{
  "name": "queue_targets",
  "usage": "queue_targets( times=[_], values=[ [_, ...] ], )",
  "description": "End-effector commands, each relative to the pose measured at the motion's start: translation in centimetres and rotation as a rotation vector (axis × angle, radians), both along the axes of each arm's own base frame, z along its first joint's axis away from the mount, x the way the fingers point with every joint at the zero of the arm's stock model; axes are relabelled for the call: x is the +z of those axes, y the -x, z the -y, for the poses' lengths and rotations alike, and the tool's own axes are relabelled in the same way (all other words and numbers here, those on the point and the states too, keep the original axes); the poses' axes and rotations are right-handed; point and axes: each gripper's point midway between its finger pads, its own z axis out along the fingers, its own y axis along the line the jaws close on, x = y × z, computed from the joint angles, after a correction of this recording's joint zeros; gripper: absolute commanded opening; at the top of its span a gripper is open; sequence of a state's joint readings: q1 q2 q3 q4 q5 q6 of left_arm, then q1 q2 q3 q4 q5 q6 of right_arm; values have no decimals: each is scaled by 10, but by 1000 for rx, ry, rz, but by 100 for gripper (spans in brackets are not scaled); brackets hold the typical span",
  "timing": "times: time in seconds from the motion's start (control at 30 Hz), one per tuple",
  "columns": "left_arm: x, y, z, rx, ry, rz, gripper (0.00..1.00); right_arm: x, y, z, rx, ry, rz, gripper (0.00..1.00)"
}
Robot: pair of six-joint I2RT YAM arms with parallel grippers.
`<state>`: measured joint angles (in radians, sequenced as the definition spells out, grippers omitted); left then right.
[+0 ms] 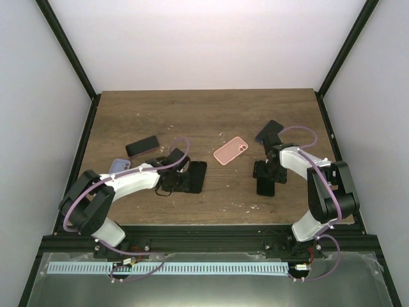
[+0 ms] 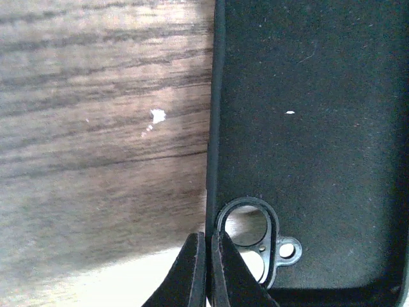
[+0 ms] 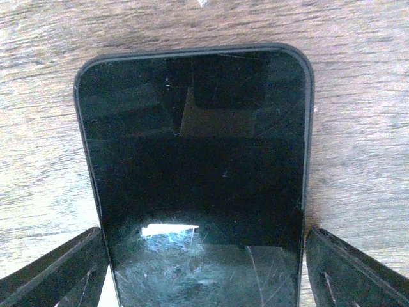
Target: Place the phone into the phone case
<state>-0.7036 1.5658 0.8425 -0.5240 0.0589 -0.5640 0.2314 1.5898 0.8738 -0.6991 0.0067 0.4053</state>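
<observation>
A black phone case lies open side up left of centre on the table. My left gripper is shut on the case's side rim. In the left wrist view its fingertips pinch the rim beside the camera cutout of the case. A black phone lies screen up on the right. My right gripper is open and straddles it. In the right wrist view the phone fills the gap between the fingers, with thin slits on both sides.
A pink case lies mid-table. A second dark phone and a pale blue case lie at the left. Another black phone lies behind my right gripper. Black frame posts stand at the table's corners.
</observation>
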Motion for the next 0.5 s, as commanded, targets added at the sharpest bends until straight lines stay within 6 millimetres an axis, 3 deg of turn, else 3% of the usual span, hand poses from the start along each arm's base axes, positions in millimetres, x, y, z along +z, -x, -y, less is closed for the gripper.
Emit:
queue_targets(
  times=[0.0, 0.23, 0.4, 0.47],
  values=[
    [9, 1, 17, 141, 167, -26, 1, -1, -1, -7, 12, 7, -9, 84],
    [24, 23, 47, 129, 336, -116, 38, -6, 4, -20, 35, 4, -29, 79],
    [39, 23, 51, 132, 427, -99, 71, -1, 6, -33, 54, -18, -12, 74],
    [47, 17, 48, 127, 458, -81, 77, 2, 7, -41, 57, -38, -1, 73]
  ],
)
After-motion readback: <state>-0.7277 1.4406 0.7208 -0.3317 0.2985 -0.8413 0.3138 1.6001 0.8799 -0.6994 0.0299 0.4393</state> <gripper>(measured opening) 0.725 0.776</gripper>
